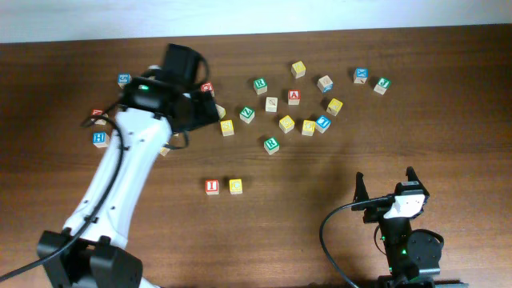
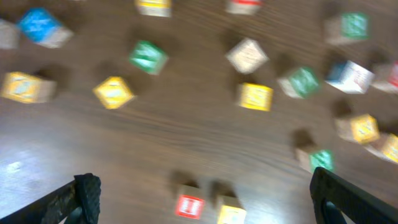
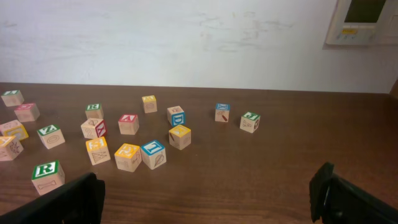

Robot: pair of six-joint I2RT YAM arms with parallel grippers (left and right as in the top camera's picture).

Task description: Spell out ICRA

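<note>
Dark wood table [image 1: 280, 228]; left gripper [image 2: 205, 182] jaws wide; red I block [image 2: 189, 205] framed between fingers, untouched; right gripper [image 3: 208, 180] apart too.

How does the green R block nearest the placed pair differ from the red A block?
The green R block is green-lettered, the red A block red. The R block sits slightly turned; the A block sits square to the table edge. The R block stands alone nearer the I block; the A block sits farther back among other blocks. Both are like-sized wooden cubes, flat on the table, untouched.
</note>
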